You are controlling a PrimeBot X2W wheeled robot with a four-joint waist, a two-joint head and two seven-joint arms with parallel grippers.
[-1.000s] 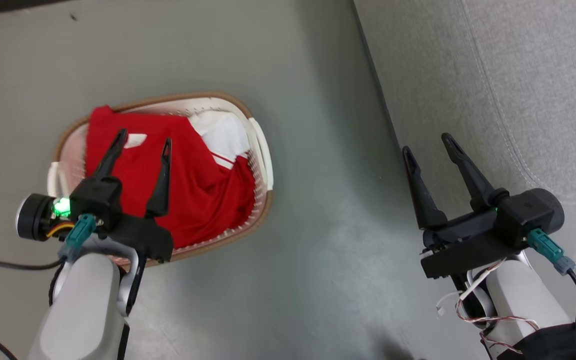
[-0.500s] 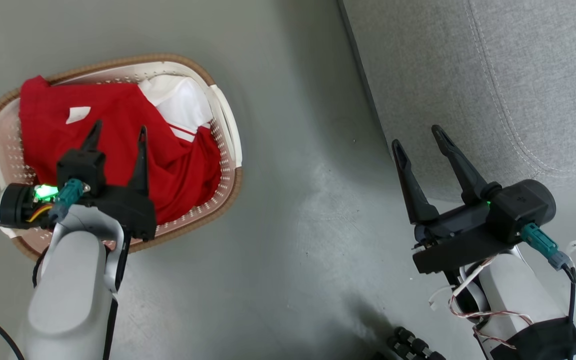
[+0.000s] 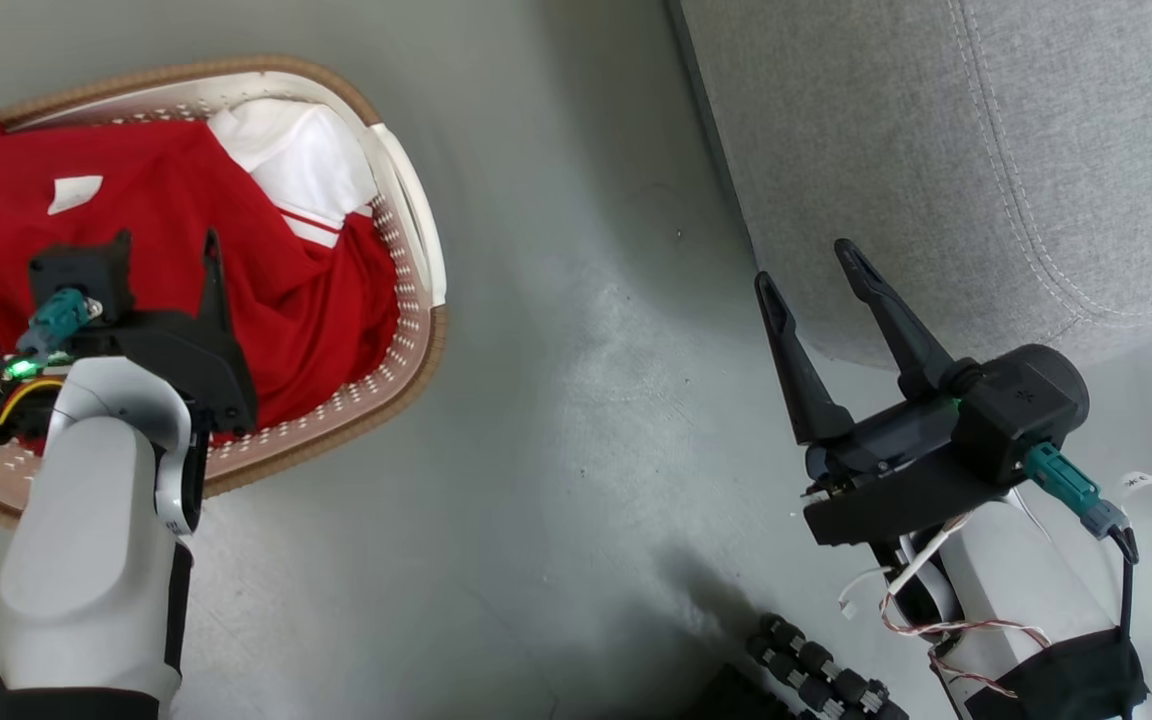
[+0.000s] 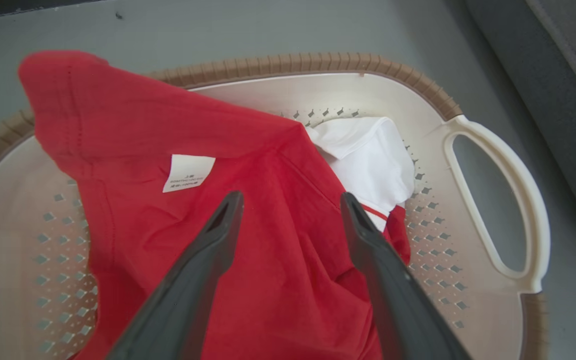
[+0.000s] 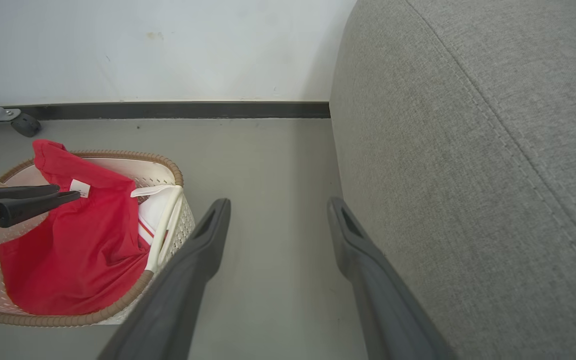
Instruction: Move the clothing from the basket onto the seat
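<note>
Clothing (image 3: 276, 300) lies in a soft heap inside the basket (image 3: 433, 340). The basket sits on the floor (image 3: 586, 450), to the left of the seat (image 3: 936, 150). None of the clothing is on the seat yet.

Your left gripper (image 4: 292, 200) hangs just above the red cloth. Its two fingers are wide apart with nothing between them. Your right gripper (image 3: 804, 262) waits over the floor near the front edge of the seat. Its fingers are wide apart too, and it holds nothing.

The step now looks like the first grab. Go straight down so both fingertips push into the red cloth, then squeeze. Aim for a thick fold near the middle of the heap. The thin edge by the white label (image 4: 189, 172) could slip out. Stay away from the basket wall, or you may pinch the plastic and lift the basket too. Lift slowly and check that the cloth comes free before you swing across to the seat.
</note>
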